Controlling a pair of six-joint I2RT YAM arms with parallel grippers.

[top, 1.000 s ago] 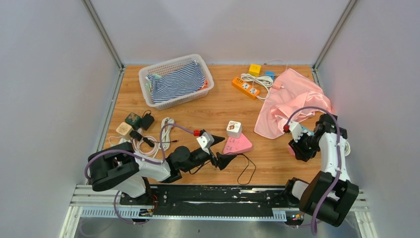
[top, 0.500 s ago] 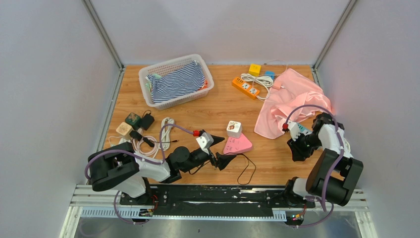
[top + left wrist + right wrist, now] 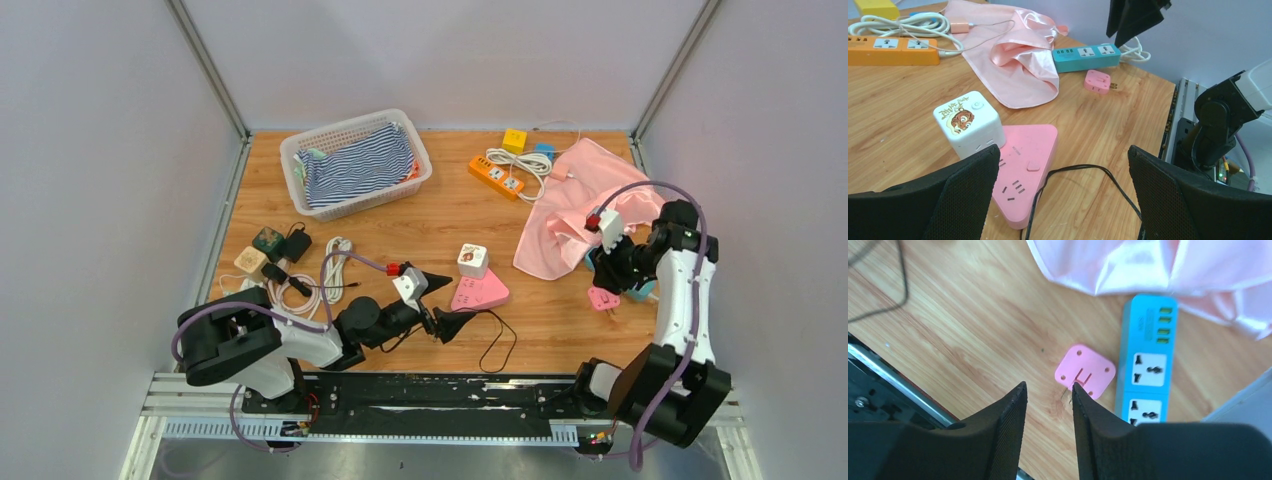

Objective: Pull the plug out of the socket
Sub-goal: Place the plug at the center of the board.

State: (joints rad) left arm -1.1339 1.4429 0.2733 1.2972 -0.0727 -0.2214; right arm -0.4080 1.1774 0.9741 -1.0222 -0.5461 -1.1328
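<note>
Grey walls close in a wooden table [image 3: 450, 210]. At the right of the overhead view, the pink plug [image 3: 1085, 371] lies flat on the wood, out of the teal power strip [image 3: 1147, 365] and just beside its long edge. Its prongs seem to point to the lower left in the right wrist view, though a finger half hides them. The right gripper [image 3: 1048, 390] hangs above the plug, fingers a narrow gap apart with nothing between them. A pink cloth [image 3: 1148, 265] lies along the top of that view. Low in the centre of the overhead view, the left gripper [image 3: 1063, 155] stands wide open and empty, facing a pink triangular socket [image 3: 1025, 170] and a white cube [image 3: 968, 122].
</note>
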